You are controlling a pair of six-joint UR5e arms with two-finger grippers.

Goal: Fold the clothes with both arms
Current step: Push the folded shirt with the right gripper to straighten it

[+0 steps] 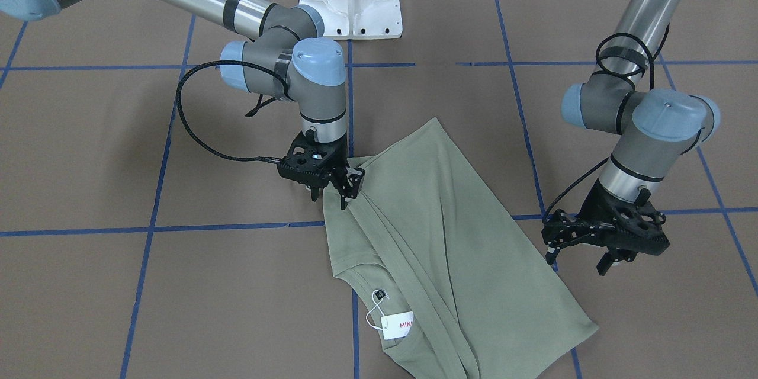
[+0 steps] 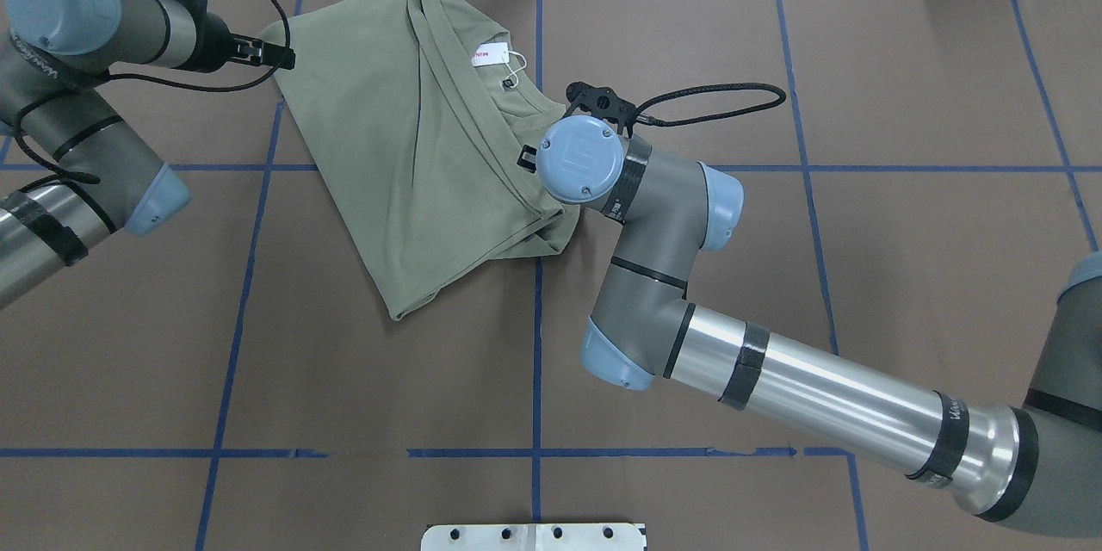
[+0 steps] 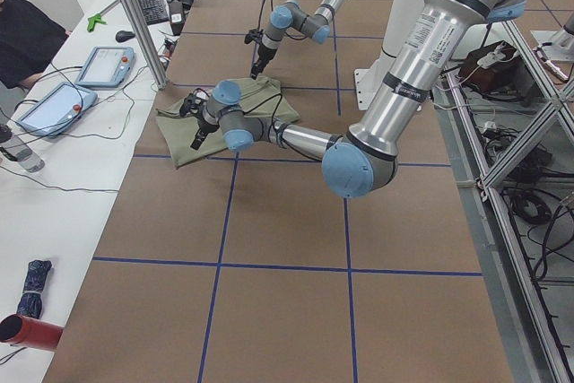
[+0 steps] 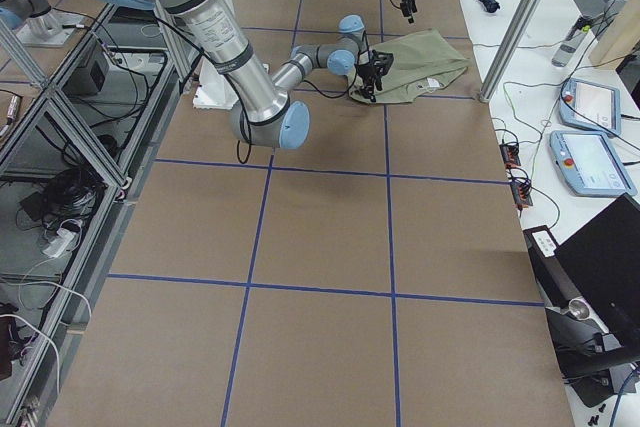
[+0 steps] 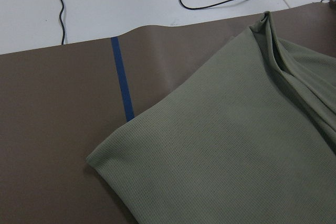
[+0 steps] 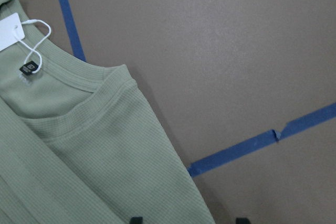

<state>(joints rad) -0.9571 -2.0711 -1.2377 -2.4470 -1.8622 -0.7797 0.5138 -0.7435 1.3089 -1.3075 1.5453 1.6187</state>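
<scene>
Where shirt (image 1: 450, 231) folds, hang tag (image 1: 398, 325) half-covered

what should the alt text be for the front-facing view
A green shirt, partly folded with its white tag showing, lies on a brown table marked with blue tape. The right gripper, open, sits at the shirt's edge on the view's left; the left gripper hangs open beside the opposite edge.
</scene>
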